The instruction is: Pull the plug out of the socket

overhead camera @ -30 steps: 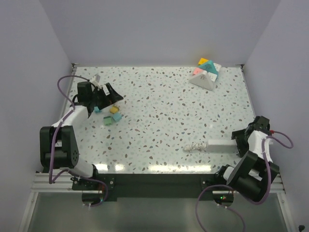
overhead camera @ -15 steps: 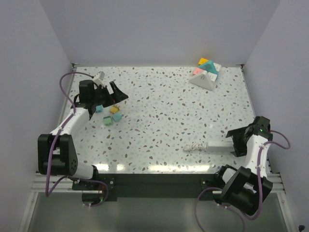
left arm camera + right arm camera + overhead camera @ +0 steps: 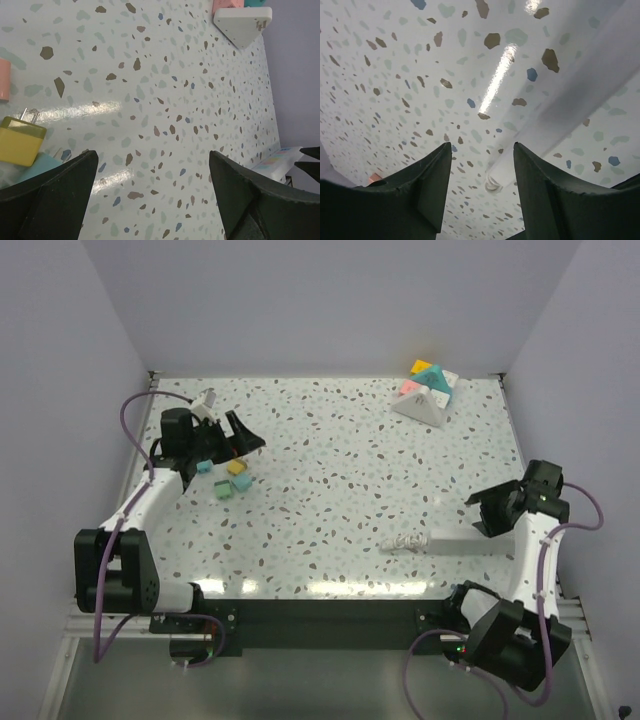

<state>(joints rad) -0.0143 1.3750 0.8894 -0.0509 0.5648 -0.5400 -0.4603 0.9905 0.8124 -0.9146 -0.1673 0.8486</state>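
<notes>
A white power strip lies near the table's front right, with a bundled white cord at its left end. In the right wrist view the strip runs diagonally under my right gripper, and its cord end shows between the fingers. My right gripper is open and empty, just above the strip's right part. My left gripper is open and empty at the far left, beside a yellow plug. Its two bare prongs show in the left wrist view. I see no plug seated in the strip.
Small teal and green blocks lie beside the yellow plug. A pink block sits at the left wrist view's edge. A multicoloured pyramid puzzle stands at the back right. Walls close the table on three sides.
My right gripper has lifted and shifted slightly back from the strip's right end. My left arm has stretched a little farther out. The strip and the blocks have not moved.
</notes>
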